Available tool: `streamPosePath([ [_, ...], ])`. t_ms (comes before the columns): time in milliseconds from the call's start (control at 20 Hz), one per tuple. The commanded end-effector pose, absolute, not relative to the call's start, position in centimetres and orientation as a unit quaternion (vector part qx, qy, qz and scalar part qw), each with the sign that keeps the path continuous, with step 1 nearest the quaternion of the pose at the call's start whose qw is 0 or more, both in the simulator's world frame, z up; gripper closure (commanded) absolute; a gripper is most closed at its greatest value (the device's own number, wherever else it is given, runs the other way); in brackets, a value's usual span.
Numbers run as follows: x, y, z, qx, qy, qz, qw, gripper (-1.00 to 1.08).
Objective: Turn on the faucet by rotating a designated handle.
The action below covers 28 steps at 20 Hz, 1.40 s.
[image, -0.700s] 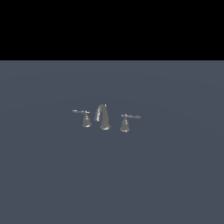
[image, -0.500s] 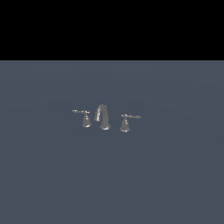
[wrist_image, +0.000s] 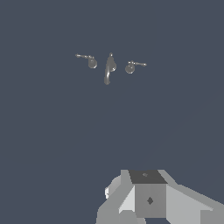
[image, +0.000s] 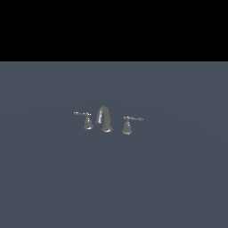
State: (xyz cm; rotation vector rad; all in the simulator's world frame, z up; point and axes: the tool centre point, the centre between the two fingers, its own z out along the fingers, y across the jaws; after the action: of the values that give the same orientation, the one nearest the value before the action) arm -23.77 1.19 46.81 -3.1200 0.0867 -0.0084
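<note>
The faucet (image: 104, 118) is a tiny grey metal set standing on a flat dark grey surface, with an arched spout in the middle. The handle (image: 129, 124) stands toward the exterior view's right of the spout, on a bell-shaped base, and its thin lever points right. Its mirror twin (image: 87, 120) stands on the other side with its lever pointing left. The wrist view looks down on the faucet (wrist_image: 109, 69) and the handle (wrist_image: 131, 66) from far off. Of my gripper (wrist_image: 148, 199) only a blocky white and grey part shows, well apart from the faucet. No arm appears in the exterior view.
A plain dark grey surface (image: 114, 178) spreads all around the faucet set. Above its far edge the exterior view is black.
</note>
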Motion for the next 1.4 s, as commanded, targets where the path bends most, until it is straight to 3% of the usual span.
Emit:
streamPosePath([
  [0,-23.1,1.5,45.9,-0.999,0.047,-0.002,0.010,1.08],
  [1350,-10.3,3.3,30.5,-0.929,0.370,-0.001,0.010,1.08],
])
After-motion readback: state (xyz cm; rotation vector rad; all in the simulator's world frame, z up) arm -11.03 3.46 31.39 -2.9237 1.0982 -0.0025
